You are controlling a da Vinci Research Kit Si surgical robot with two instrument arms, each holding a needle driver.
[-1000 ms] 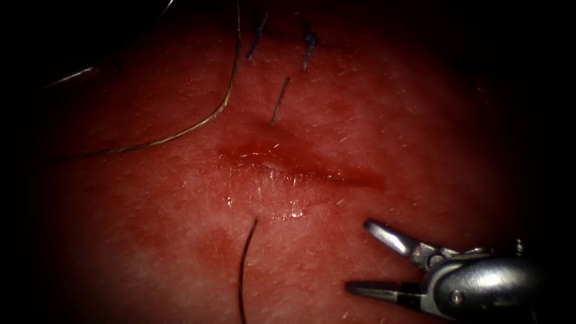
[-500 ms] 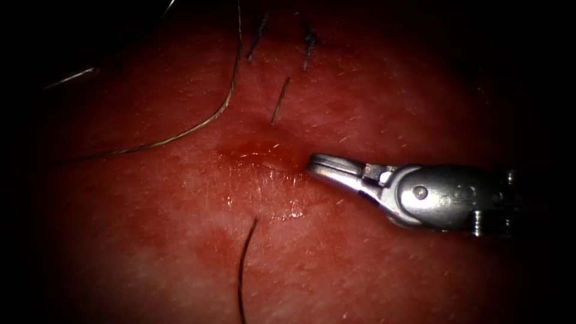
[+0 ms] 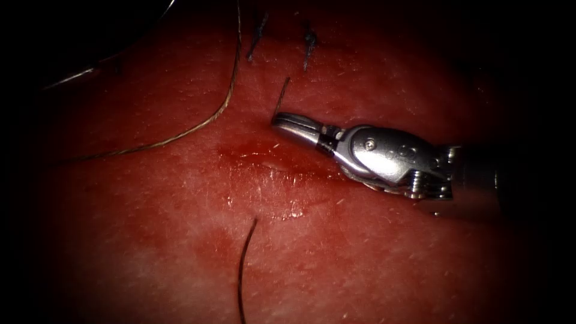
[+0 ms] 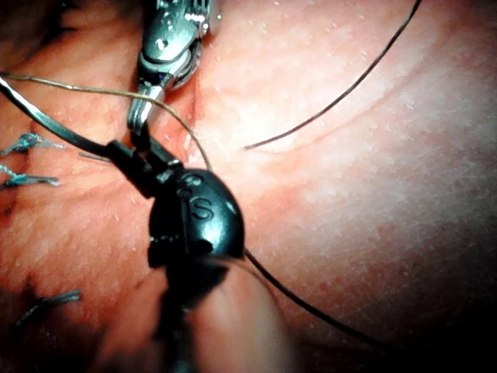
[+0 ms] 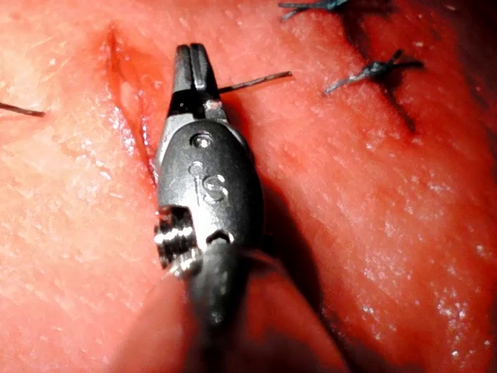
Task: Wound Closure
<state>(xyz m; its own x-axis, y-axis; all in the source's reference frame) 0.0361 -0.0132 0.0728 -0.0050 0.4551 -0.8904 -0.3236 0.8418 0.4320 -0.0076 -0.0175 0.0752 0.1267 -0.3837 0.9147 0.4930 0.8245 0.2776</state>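
Observation:
The right tool point(image 3: 278, 120) lies across the cut point(image 3: 300, 171) in the tissue point(image 3: 150, 240), jaws shut. Its tip rests at the base of a short thread end point(image 3: 282, 93) that sticks out of the tissue above the cut's left end. In the right wrist view this thread end point(image 5: 260, 79) comes out beside the shut jaws, and I cannot tell whether they grip it. The left tool point(image 4: 141, 162) is shut on the silvery needle point(image 4: 54, 124), held above the tissue; where along its curve is unclear. The needle glints point(image 3: 72, 76) at far left. A golden thread point(image 3: 222, 108) curves past it.
Two knotted blue stitches point(image 3: 309, 45) sit above the cut. A dark thread point(image 3: 243, 264) enters the tissue below the cut and runs off the lower edge. Red fluid point(image 3: 252, 150) wets the cut's left end.
The right tool came up from the lower right, shut its open jaws over the cut, then moved up and left to the base of the short thread end.

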